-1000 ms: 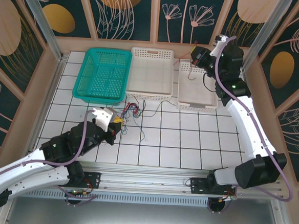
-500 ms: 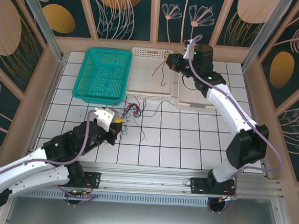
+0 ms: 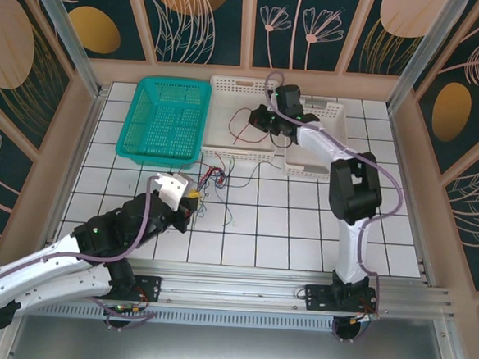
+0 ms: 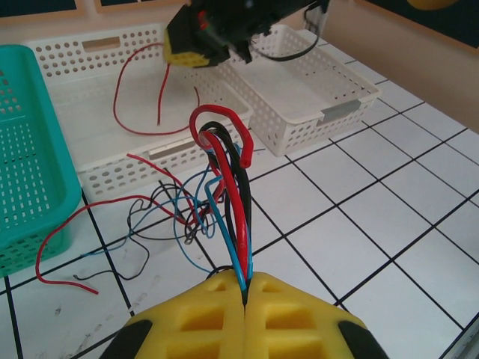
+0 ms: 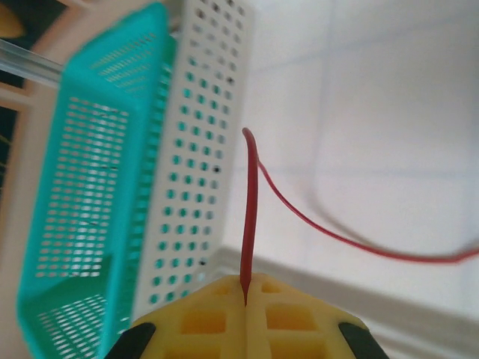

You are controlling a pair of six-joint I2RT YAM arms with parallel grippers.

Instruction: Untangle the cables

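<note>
The cables [image 3: 216,179] lie as a loose tangle of red, black and blue strands on the tabletop [image 3: 302,225], just in front of the near wall of the middle white tray [image 3: 244,85]. A bundle of them (red, black and blue together) rises out of the tangle into the left claw [image 4: 245,290]. That claw is clenched on the bundle, fingertips pressed together, in front of the tray's near left corner.

One red cable [image 5: 248,194] is apart from the tangle. It hangs in a loop over the tray's floor, pinched partway along in the right claw [image 5: 245,288], which is clenched above the tray. Whether its lower part touches the tray floor cannot be told.

A teal basket [image 3: 166,117] stands just beside the tray's left wall. A second white tray [image 3: 312,171] stands just beside its right wall.
</note>
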